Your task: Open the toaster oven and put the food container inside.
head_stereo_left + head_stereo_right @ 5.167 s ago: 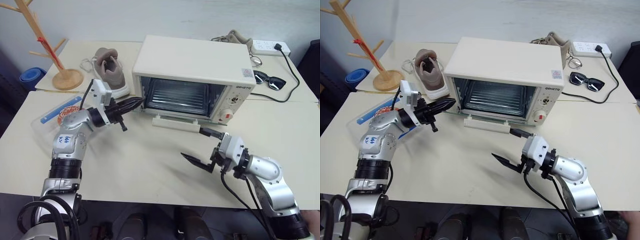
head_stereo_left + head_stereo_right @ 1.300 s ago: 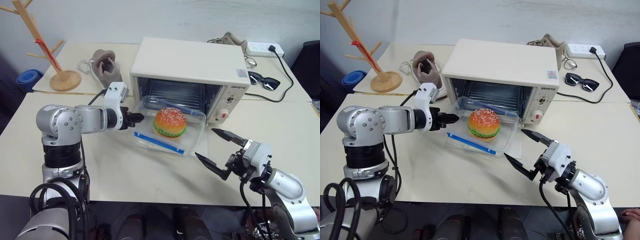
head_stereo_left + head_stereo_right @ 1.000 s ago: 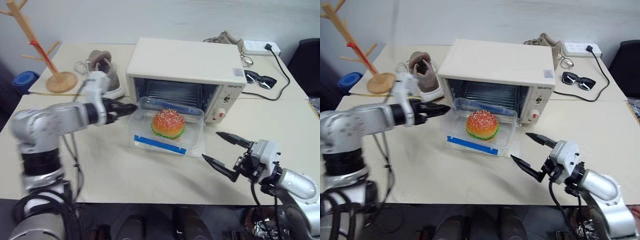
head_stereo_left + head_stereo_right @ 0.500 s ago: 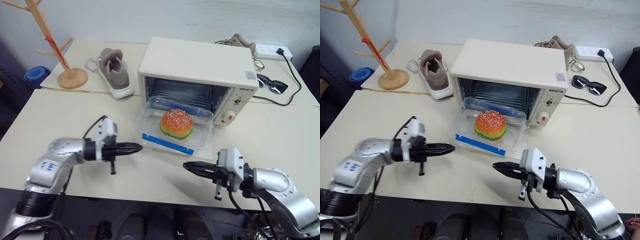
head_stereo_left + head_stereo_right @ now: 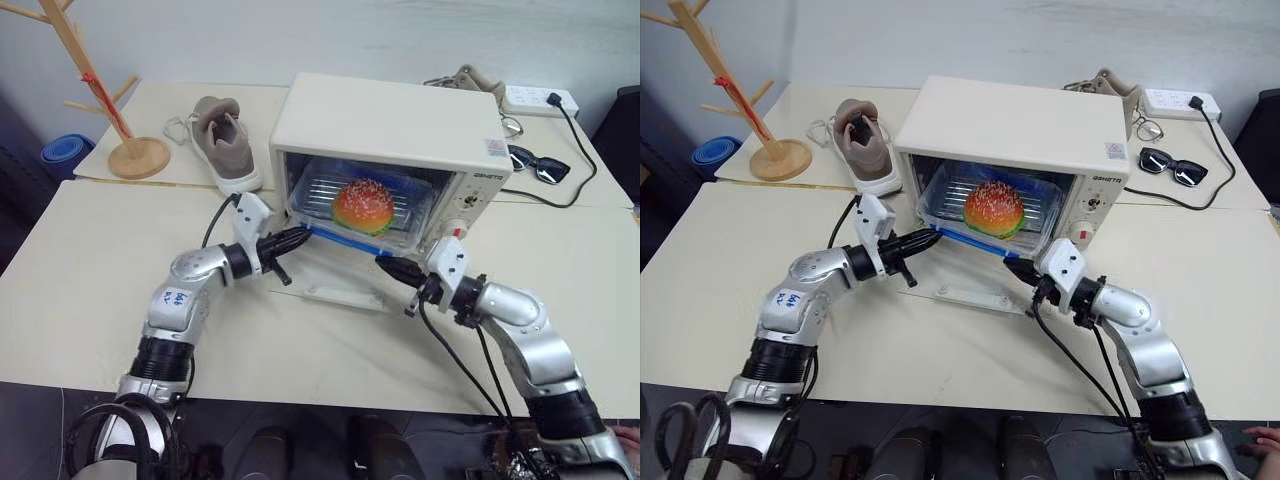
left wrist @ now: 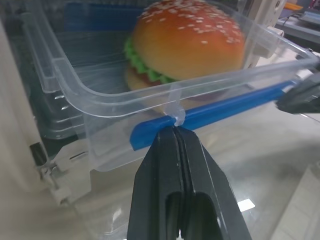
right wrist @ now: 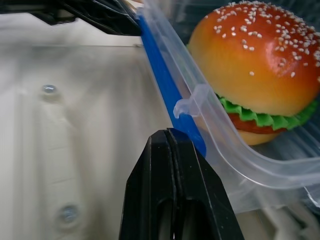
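The cream-white toaster oven [image 5: 390, 130] stands at the table's middle with its glass door [image 5: 340, 292] dropped flat. The clear food container [image 5: 318, 195], with a sesame burger [image 5: 363, 205] in it, sits mostly inside on the rack, and its near blue strip [image 5: 340, 239] is at the opening. My left gripper [image 5: 300, 235] is shut, and its tips touch the strip's left end [image 6: 150, 135]. My right gripper [image 5: 385, 266] is shut too, with its tips against the strip's right end [image 7: 182, 125]. Neither gripper holds anything.
A grey shoe [image 5: 225, 140] lies left of the oven, with a wooden rack [image 5: 100, 95] further left. Sunglasses [image 5: 540, 160] and a power strip [image 5: 535, 98] with a black cable lie at the back right. Bare tabletop spreads in front of the door.
The container has slid from the open door back into the oven. Both shut grippers have moved in from the table's front to the container's near edge.
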Available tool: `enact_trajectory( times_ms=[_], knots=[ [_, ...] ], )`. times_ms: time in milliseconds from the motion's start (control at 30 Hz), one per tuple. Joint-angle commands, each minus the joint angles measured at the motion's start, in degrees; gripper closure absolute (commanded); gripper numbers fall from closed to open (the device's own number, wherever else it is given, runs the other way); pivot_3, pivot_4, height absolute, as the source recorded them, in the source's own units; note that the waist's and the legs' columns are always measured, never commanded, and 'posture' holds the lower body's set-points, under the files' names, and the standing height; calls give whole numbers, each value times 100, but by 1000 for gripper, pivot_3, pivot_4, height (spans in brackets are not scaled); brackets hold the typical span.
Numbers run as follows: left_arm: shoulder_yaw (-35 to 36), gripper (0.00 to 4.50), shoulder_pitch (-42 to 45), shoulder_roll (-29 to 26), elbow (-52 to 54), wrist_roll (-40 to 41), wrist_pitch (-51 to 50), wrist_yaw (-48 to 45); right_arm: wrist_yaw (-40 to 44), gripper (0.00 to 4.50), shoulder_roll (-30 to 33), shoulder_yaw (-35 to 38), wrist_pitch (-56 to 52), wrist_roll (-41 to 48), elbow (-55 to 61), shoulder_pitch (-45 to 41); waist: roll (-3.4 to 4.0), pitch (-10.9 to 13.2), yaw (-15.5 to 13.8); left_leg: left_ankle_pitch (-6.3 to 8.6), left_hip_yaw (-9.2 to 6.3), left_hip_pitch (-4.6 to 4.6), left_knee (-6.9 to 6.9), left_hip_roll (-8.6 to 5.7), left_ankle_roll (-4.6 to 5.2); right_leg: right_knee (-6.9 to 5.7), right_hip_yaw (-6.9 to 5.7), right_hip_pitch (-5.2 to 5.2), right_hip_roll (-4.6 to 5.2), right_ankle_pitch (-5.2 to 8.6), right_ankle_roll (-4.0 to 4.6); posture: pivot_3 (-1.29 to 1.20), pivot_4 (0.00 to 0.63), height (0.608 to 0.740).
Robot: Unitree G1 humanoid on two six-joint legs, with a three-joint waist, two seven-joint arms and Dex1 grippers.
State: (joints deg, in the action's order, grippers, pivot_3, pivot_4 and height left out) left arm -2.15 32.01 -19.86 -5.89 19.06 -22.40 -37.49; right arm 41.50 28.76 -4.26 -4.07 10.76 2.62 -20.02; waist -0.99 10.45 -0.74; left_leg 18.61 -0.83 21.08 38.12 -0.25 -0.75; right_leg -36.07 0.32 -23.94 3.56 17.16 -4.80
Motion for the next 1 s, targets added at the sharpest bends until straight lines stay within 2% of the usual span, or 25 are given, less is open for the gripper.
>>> enact_trajectory(
  times_ms=[33,167,333,433,533,667,767,867,900,1000],
  knots=[
    [168,4500,215,196,-200,-100,310,272,-445,4476,-165,85,432,-371,-346,-321,0,0,0,-1,-1,1,1,0,-2,-1,-1,-1,0,0,0,0,150,740],
    [199,4500,334,337,-434,-197,475,388,-850,4476,-398,125,642,-637,-738,-604,0,0,33,-2,1,8,4,-1,-4,-6,-1,-8,-1,0,-1,0,150,740],
    [299,4500,378,232,-428,-107,407,265,-631,4476,-540,161,347,-341,-598,-599,0,0,100,-3,3,7,10,-1,-5,-44,1,-9,0,-1,-1,0,150,740],
    [355,3964,188,-152,-25,53,179,-153,-239,4500,-366,433,-257,373,-47,-455,0,0,108,-4,2,10,8,1,-6,-46,3,-14,-2,-1,-1,0,150,740],
    [648,3167,-375,-961,764,569,180,-1247,1042,4500,510,863,-572,1238,558,104,1,0,94,-4,1,26,0,2,-7,-45,5,-33,0,-1,-1,0,150,740],
    [1396,1984,-1357,-2103,992,1113,883,-2886,1982,4500,1422,1531,129,1333,-89,762,1,0,98,4,8,36,-12,4,-2,-12,3,-37,3,0,-1,0,150,740],
    [1719,1068,-1886,-2794,831,1142,855,-3437,2495,4500,1696,1659,876,1118,-924,1034,6,3,99,24,15,3,-8,6,39,11,5,-6,4,0,1,0,150,740],
    [2152,211,-2435,-2989,1094,1426,807,-3651,2718,4500,1596,1509,1452,888,-1759,1103,16,8,104,35,13,-71,-22,6,56,18,6,61,13,4,8,0,150,740],
    [2207,51,-2559,-2981,1224,1492,822,-3686,2770,4500,1521,1409,1619,800,-1952,1106,17,9,106,35,15,-77,-24,6,57,17,8,65,16,5,9,0,150,740],
    [2241,51,-2688,-2841,1593,1745,682,-3566,2881,4500,1245,1180,1832,774,-2132,1072,17,9,100,37,10,-73,-25,10,55,15,6,60,19,6,11,0,150,740]
  ],
)
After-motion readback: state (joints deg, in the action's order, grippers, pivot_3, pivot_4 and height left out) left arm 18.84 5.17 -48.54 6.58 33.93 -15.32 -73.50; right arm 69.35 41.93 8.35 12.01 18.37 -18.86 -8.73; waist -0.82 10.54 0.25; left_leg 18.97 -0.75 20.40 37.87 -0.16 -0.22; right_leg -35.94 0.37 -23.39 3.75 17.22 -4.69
